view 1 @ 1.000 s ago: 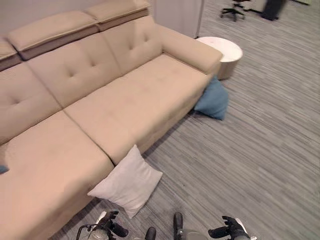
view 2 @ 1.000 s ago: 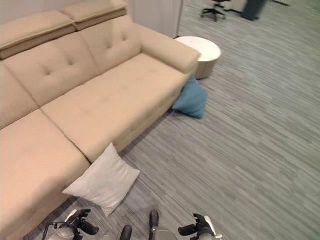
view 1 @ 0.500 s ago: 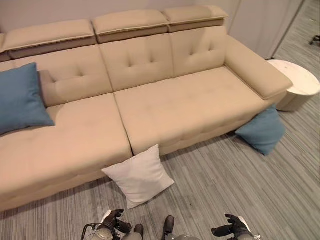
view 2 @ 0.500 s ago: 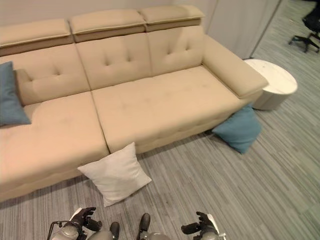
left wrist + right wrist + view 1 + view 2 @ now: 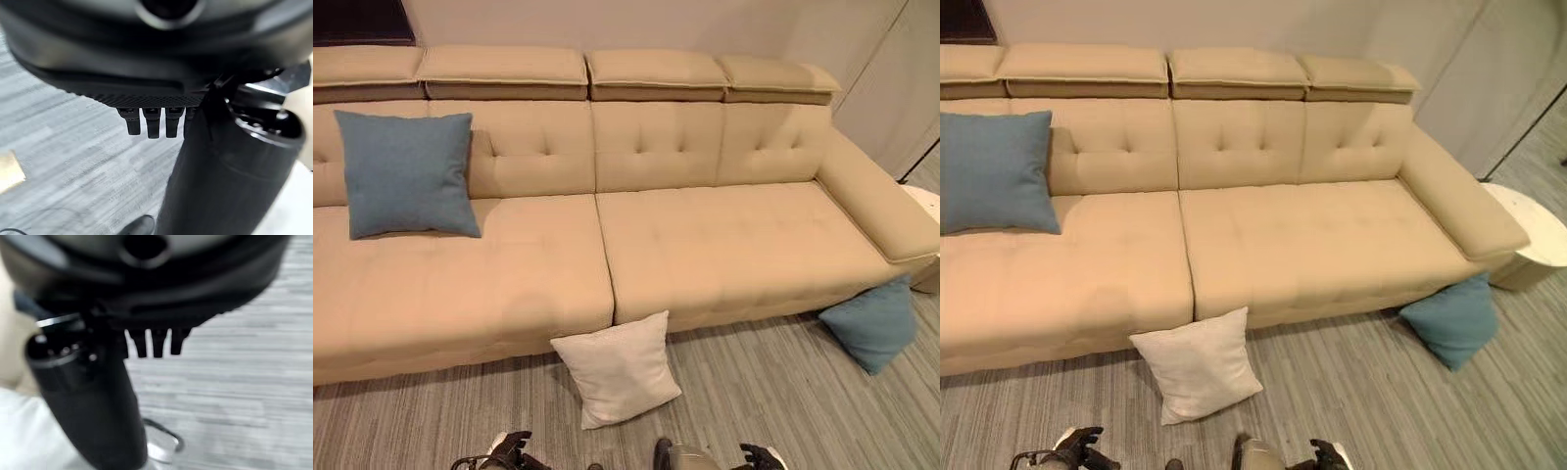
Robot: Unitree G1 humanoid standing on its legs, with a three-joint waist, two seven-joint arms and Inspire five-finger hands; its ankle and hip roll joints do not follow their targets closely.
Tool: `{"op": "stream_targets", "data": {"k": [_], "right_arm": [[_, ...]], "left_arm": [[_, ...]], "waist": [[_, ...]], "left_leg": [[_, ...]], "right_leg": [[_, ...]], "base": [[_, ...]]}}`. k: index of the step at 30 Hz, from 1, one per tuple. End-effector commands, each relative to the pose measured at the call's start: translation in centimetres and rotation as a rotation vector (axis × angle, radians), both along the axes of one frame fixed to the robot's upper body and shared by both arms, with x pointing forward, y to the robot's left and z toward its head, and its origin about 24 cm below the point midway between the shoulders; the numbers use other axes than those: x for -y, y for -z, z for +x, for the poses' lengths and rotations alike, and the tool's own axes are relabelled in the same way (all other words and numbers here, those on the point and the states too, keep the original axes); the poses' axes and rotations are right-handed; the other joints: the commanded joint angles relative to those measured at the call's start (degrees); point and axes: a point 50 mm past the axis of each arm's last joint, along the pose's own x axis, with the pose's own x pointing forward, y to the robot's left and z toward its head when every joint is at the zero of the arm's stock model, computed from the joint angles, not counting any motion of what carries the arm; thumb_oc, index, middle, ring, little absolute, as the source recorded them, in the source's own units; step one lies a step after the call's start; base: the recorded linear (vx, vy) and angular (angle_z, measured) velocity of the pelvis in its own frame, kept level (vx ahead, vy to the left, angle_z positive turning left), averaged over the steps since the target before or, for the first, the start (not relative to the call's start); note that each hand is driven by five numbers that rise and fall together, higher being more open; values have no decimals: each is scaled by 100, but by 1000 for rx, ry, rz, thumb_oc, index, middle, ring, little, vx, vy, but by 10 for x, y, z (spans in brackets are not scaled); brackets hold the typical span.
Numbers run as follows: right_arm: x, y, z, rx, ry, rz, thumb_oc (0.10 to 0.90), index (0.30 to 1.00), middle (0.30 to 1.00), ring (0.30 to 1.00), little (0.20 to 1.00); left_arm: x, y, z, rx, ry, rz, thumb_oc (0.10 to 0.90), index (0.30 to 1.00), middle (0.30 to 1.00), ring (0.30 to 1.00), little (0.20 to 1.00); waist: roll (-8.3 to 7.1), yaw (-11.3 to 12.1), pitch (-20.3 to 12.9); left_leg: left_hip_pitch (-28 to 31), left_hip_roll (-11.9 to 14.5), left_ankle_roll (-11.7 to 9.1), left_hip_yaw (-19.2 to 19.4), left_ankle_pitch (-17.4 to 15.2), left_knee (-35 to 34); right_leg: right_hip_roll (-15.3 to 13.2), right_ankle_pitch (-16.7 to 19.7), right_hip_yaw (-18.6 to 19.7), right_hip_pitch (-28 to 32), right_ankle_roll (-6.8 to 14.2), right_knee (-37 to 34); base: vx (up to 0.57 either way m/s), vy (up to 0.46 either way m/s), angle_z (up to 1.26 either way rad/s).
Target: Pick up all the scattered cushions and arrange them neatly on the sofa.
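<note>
A white cushion [image 5: 619, 367] stands on the floor, leaning against the front of the beige sofa [image 5: 724, 235] near its middle seam. One blue cushion [image 5: 871, 325] lies on the floor below the sofa's right armrest. Another blue cushion [image 5: 406, 171] stands upright against the backrest on the sofa's left seat. My left hand [image 5: 509, 448] and right hand [image 5: 756, 456] hang low at the near edge, well short of the white cushion. In the wrist views the left hand [image 5: 146, 83] and the right hand [image 5: 156, 308] are both open and hold nothing, with grey floor beyond them.
A round white side table [image 5: 1540, 235] stands past the sofa's right armrest, just behind the blue floor cushion. Grey striped carpet [image 5: 754, 392] runs along the whole sofa front. A pale wall panel [image 5: 1489, 78] rises at the back right.
The camera has swung left, so the sofa now lies square across the view and its left seat with the blue cushion shows. My hands sit lower in the picture. No cushion has moved.
</note>
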Motion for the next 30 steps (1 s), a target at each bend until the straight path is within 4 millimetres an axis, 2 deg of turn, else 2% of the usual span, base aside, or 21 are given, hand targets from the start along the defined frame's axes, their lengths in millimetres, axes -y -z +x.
{"op": "stream_targets", "data": {"k": [1,3,8,13,16,23,27,30], "right_arm": [[26,-9,8,27,14,-84,800,900,900,900,900],[26,-8,6,18,7,-86,800,900,900,900,900],[29,-9,6,12,-10,-103,800,900,900,900,900],[32,-11,7,26,-10,-106,800,900,900,900,900],[30,-9,4,12,-24,-105,800,900,900,900,900],[24,-8,8,5,-45,-100,800,900,900,900,900],[22,-9,12,12,-49,-94,800,900,900,900,900],[22,-8,10,10,-39,-92,800,900,900,900,900]], "left_arm": [[4,-7,23,80,45,2,800,900,900,900,900],[5,-6,21,76,43,0,800,900,900,900,900],[8,-3,16,65,37,-11,800,900,900,900,900],[21,-2,21,80,57,-47,800,900,900,900,900],[23,-1,18,67,68,-52,800,900,900,900,900],[8,-3,15,62,31,-16,800,900,900,900,900],[0,-5,15,60,20,8,800,900,900,900,900],[-6,-6,14,62,-2,20,800,900,900,900,900]], "waist": [[-56,-120,279],[-97,-94,260],[-98,-14,97],[-102,-19,23],[-136,-9,14],[-201,9,74],[-189,12,115],[-148,77,67]], "left_leg": [[-195,129,-438,-213,-368,373],[-193,120,-462,-220,-406,407],[-125,246,-600,-363,-390,294],[-46,375,-739,-366,-325,167],[8,371,-710,-318,-315,109],[-244,231,-580,-309,-263,181],[-338,235,-525,-283,-232,247],[-381,264,-521,-238,-182,233]], "right_leg": [[23,452,-349,883,145,-846],[-29,507,-422,980,133,-975],[57,445,-622,1354,29,-1256],[138,393,-904,1743,-17,-1671],[142,485,-821,1795,28,-1782],[45,708,-505,1323,173,-1513],[15,612,-354,1174,207,-1149],[-13,434,-343,1362,159,-882]], "base": [[161,-85,67],[99,-130,90],[134,-167,38],[63,-81,24],[-13,74,-6],[-105,105,-25],[-69,48,-26],[-92,27,-13]]}}
